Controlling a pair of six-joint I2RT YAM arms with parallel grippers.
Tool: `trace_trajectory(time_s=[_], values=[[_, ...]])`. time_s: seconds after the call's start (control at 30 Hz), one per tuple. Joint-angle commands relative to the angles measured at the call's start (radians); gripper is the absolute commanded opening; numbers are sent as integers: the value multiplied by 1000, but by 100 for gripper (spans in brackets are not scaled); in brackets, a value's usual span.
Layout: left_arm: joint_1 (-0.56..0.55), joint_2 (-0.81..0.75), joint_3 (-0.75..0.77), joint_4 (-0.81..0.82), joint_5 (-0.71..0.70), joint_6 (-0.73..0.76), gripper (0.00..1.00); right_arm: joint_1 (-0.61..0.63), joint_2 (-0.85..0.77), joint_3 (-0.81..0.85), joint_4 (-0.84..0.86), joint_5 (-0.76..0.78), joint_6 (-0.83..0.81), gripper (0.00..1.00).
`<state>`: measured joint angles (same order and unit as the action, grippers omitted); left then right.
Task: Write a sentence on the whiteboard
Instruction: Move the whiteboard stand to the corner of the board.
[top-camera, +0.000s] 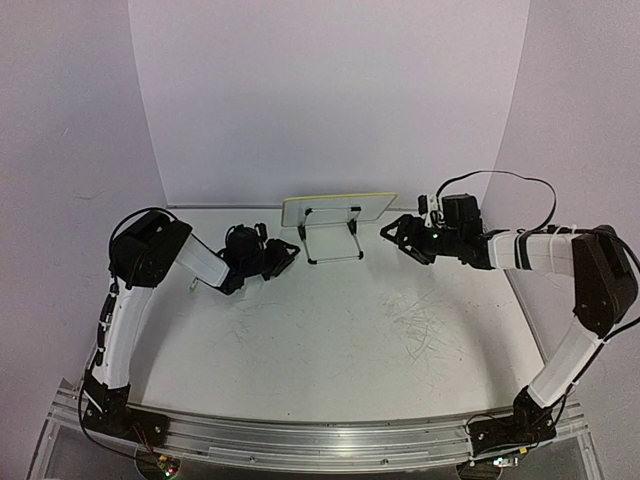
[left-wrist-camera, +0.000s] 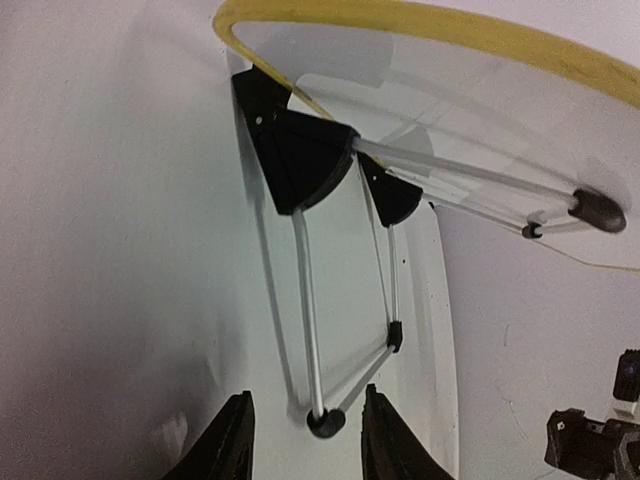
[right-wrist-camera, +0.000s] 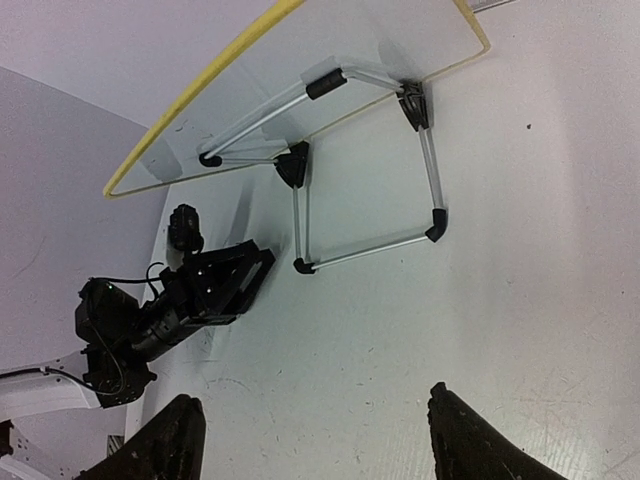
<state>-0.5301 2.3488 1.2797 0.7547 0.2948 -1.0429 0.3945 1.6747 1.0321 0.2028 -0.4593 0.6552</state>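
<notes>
Whiteboard (top-camera: 335, 207) stands at the back middle of the bench (top-camera: 300, 330) on its wire stand (left-wrist-camera: 307, 300). Its writing face is hidden from you, so no writing can be seen. Your left tool (left-wrist-camera: 307, 398) is just short of the stand's near foot (left-wrist-camera: 325, 423), fingers partly spread and not touching it. Your right tool (right-wrist-camera: 312, 395) is spread wide and empty. You are not bracing the board. Next, pinch that foot gently so nothing tips. No containers are in view.

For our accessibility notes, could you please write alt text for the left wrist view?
The whiteboard, yellow-rimmed, rests tilted on its black-jointed wire stand on the white table. The left gripper's open jaws point toward the stand's near foot without touching it; the right gripper shows at lower right.
</notes>
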Motion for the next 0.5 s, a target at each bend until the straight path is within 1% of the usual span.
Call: trace_trajectory(time_s=[0.0,0.1,0.27,0.4,0.47], values=[[-18,73,112,86,-66,-60,38,-6,-56,-20,43,2,-10,78],[-31,106,133,86,-94,-87,38,-7,-56,-19,44,-3,-8,78],[-53,158,184,85,-96,-97,36,-8,-59,-16,47,-13,-7,78],[-63,175,190,85,-108,-117,32,-7,-73,-27,47,-12,-9,78],[-69,176,189,85,-115,-119,28,-8,-82,-37,47,-12,-9,78]])
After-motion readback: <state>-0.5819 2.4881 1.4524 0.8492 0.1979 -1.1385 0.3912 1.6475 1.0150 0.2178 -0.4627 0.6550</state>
